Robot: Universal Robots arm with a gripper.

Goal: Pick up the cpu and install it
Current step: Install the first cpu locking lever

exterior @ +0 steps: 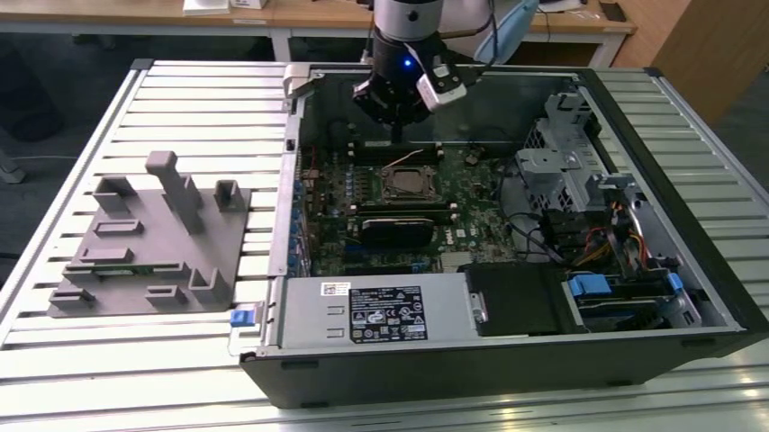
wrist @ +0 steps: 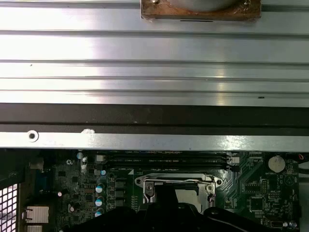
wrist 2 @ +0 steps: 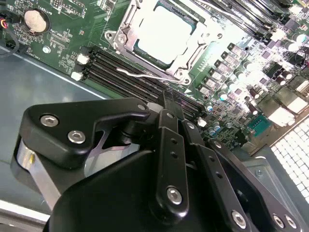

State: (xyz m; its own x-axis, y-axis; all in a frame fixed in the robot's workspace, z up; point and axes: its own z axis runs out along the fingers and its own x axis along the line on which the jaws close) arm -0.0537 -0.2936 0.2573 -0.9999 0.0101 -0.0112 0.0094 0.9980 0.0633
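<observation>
The small flat square cpu (wrist 2: 163, 35) with a silvery-white metal top sits seated in the metal-framed motherboard socket (wrist 2: 126, 19), with the thin wire retention lever (wrist 2: 145, 76) lying beside it. Rows of black memory slots (wrist 2: 120, 72) run between socket and the black gripper (exterior: 397, 135), which hangs above the green motherboard (exterior: 481, 211), apart from the chip; its grip is clenched. The black computer case wall (exterior: 505, 364) and grey drive cage (exterior: 565, 171) bound the bay.
</observation>
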